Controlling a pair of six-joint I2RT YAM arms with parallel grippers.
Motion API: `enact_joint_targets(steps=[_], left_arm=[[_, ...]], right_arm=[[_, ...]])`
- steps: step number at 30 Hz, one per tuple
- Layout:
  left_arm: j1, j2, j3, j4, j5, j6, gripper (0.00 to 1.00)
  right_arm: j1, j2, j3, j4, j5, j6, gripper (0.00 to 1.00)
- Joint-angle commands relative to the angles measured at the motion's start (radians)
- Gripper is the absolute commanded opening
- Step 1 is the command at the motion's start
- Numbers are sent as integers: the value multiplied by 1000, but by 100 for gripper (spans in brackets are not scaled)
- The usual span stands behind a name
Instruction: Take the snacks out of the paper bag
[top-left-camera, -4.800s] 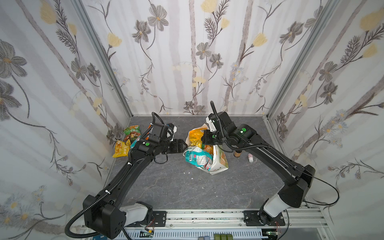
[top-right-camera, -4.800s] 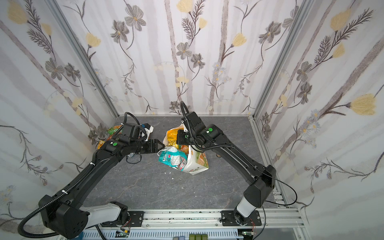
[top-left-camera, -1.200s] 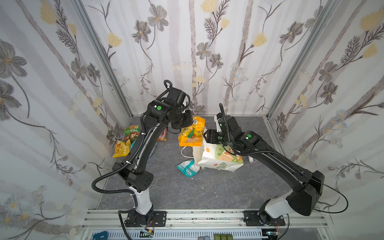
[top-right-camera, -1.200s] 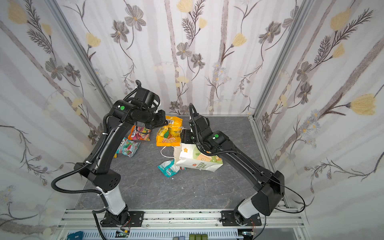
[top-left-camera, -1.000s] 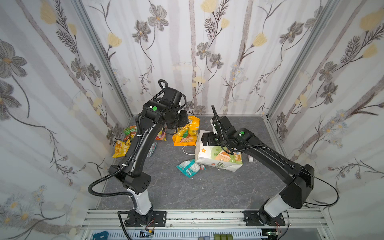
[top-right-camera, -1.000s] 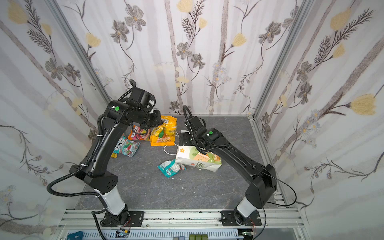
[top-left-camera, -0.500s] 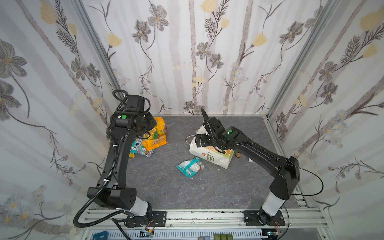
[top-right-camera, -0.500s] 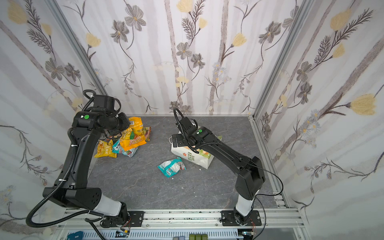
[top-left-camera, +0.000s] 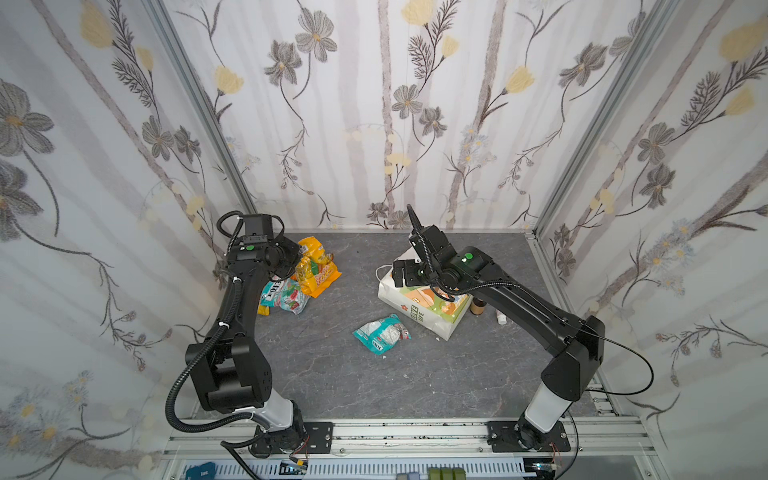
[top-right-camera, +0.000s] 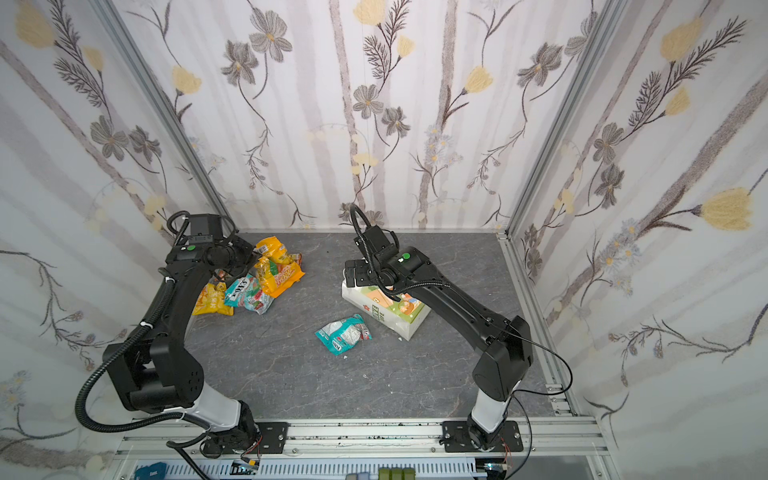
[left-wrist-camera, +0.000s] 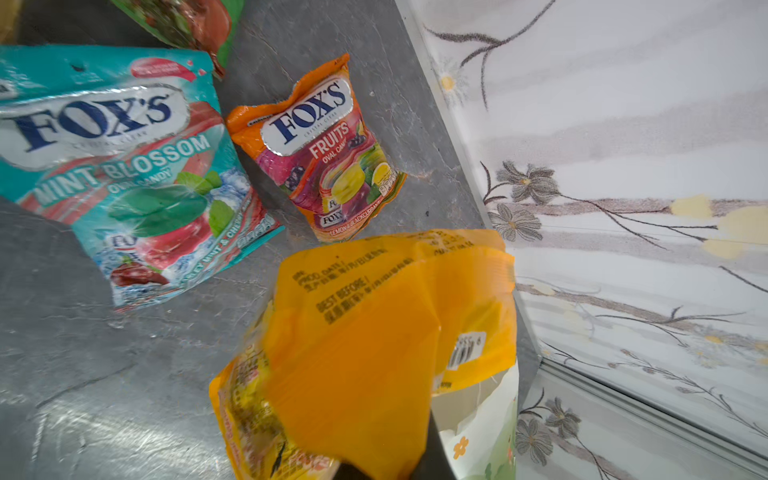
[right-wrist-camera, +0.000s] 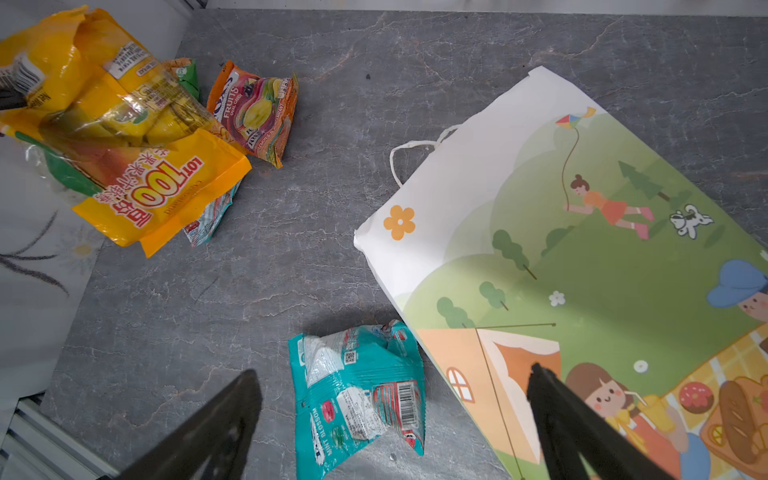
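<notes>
Evidently to join the pile (top-left-camera: 286, 293), the left gripper (top-left-camera: 289, 259) clamped a yellow packet (left-wrist-camera: 374, 332); the right gripper (right-wrist-camera: 392, 372) gaped empty over the paper bag (right-wrist-camera: 540, 208).

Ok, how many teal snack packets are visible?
2. One teal packet lies far left, beside the orange packet; the other teal packet lies alone beside the paper bag. More may hide inside it.

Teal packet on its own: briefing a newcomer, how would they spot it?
Find the paper bag lying on its side, right of centre on the grey floor. The teal packet lies alone, crumpled, beside its near edge; the other teal packet sits in the pile at left.
</notes>
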Motion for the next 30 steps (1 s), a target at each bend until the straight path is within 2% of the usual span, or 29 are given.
enact_joint_targets(steps=[1, 7, 14, 18, 24, 28, 30], left_arm=[[1, 7, -65, 170, 62, -76, 0], [-1, 32, -207, 250, 88, -65, 0], [-2, 94, -303, 283, 137, -42, 0], [-2, 116, -295, 244, 137, 11, 15], [2, 95, -258, 138, 100, 89, 39], [7, 51, -192, 41, 56, 144, 55], [6, 21, -139, -13, 24, 176, 60]], right_arm=[[-4, -4, 10, -5, 9, 22, 99], [-8, 34, 79, -63, 117, 82, 99], [-8, 114, 195, -149, 184, 116, 99], [-15, 146, 249, -203, 198, 126, 99], [-34, 118, 253, -200, 186, 125, 99], [-47, 86, 253, -202, 175, 125, 100], [-52, 69, 253, -206, 174, 125, 99]])
